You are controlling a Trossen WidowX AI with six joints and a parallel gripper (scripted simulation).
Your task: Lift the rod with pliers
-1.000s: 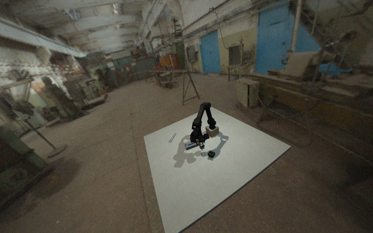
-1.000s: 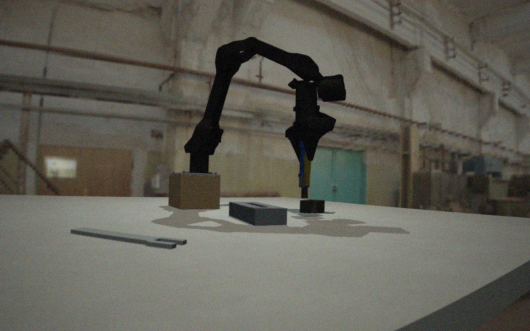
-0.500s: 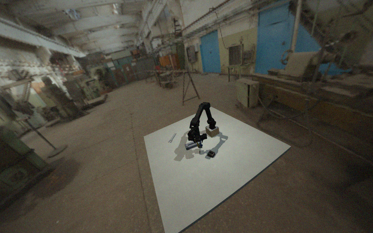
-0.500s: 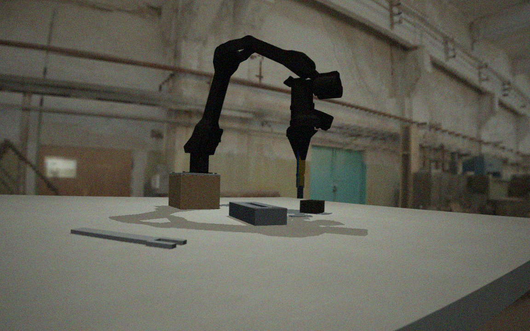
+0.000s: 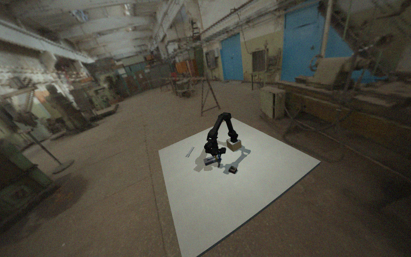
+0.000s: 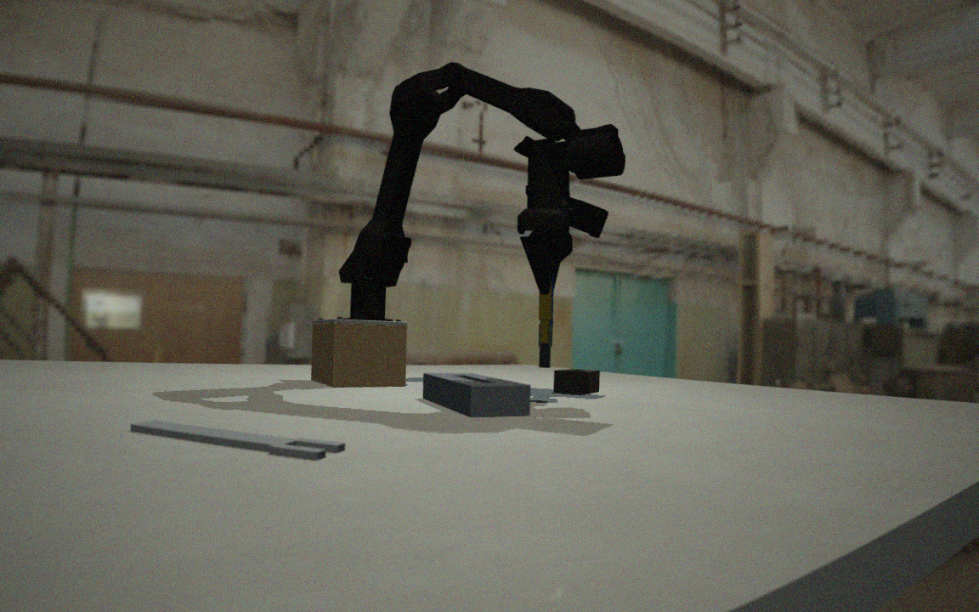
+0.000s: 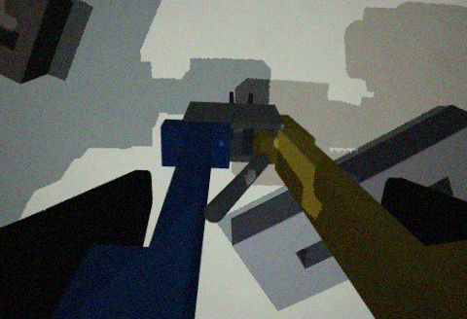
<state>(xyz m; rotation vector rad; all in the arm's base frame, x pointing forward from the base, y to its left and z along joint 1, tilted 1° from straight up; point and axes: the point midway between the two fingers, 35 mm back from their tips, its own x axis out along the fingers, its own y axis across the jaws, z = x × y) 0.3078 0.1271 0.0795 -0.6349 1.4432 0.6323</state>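
Observation:
My gripper (image 5: pixel 217 155) (image 6: pixel 546 285) (image 7: pixel 270 190) is shut on the locking pliers (image 6: pixel 546 313) (image 7: pixel 180 212), one black finger outside the blue handle and one outside the yellow handle. The handles stand apart and the jaws point down, with two thin dark tips showing in the wrist view. The pliers hang above the table, beside the channel block (image 5: pixel 207 162) (image 6: pixel 498 399) (image 7: pixel 272 265) and clear of it. The block is grey with a narrow slot in its top. The rod cannot be made out in the slot. The dark holster (image 5: pixel 232 170) (image 6: pixel 576 382) (image 7: pixel 73 37) stands apart, without the pliers.
A flat grey fork-ended tool (image 5: pixel 190 151) (image 6: pixel 204 435) lies on the white table top (image 5: pixel 207 204) (image 6: pixel 478 517), on the other side of the block from the holster. The arm's brown base box (image 5: pixel 234 146) (image 6: pixel 359 354) stands behind the block in the exterior view.

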